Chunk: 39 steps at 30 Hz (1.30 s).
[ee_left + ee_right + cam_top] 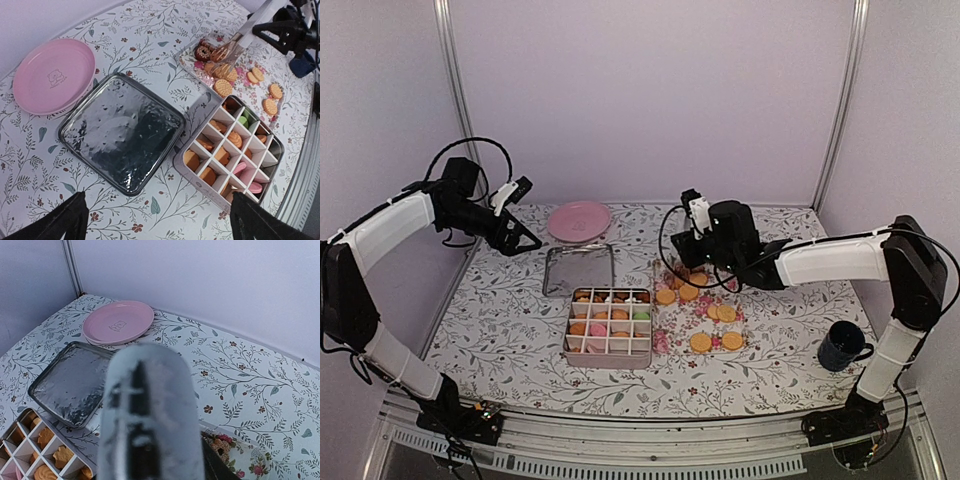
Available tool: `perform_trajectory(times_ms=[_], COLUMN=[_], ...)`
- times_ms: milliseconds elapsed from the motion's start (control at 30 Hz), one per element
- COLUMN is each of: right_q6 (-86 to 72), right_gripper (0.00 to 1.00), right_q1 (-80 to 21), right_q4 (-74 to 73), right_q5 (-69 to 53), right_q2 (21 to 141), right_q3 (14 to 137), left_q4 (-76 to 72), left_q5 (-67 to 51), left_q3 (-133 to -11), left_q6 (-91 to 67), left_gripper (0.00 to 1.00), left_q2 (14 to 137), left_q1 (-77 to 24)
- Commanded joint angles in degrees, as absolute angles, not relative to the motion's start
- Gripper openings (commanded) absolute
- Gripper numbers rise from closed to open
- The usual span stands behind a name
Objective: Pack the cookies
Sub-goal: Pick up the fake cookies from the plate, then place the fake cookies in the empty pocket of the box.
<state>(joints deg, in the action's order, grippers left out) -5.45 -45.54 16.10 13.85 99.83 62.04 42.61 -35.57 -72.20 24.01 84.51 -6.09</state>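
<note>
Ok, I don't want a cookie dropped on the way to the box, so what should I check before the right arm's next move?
1. Tongs held in the right end effector: ok.
2. Tong tips down among the cookies at the far end of the floral tray: ok.
3. A cookie actually pinched between the tips: cannot tell.
4. Free compartments in the divided box: ok, some look empty.
5. Lid off and lying beside the box: ok.
6. Left end effector open, raised and away from the box: ok.
</note>
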Motion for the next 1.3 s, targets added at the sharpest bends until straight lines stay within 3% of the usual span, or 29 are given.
perform_trajectory(times_ms=[0, 333, 500, 667, 1267], right_q6=[-8.28, -10.24, -9.3, -5.29, -0.67], right_gripper=[0.41, 0.4, 0.23, 0.13, 0.12], right_q1=[-46.64, -47.31, -47.29, -47.45, -60.15], right_q4=[18.72, 17.7, 16.26, 14.17, 9.02], right_q5=[13.73, 12.5, 13.3, 14.85, 15.5], right_q2=[100.3, 100.98, 101.02, 98.33, 88.89], right_q3=[60.23, 59.24, 61.44, 64.45, 68.0], left_q4=[41.92, 41.9, 41.88, 41.89, 41.78], left_q5=[-36.3, -36.64, -36.44, -36.21, -35.77], left_q3=[-72.33, -72.6, -72.3, -72.07, -71.78], left_q6=[24.88, 24.74, 25.08, 25.16, 25.25], left_gripper=[0.99, 0.99, 0.99, 0.99, 0.99], left_q2=[83.33, 83.43, 83.06, 82.98, 83.19], left_q1=[-5.5, -5.49, -5.49, -5.45, -5.34])
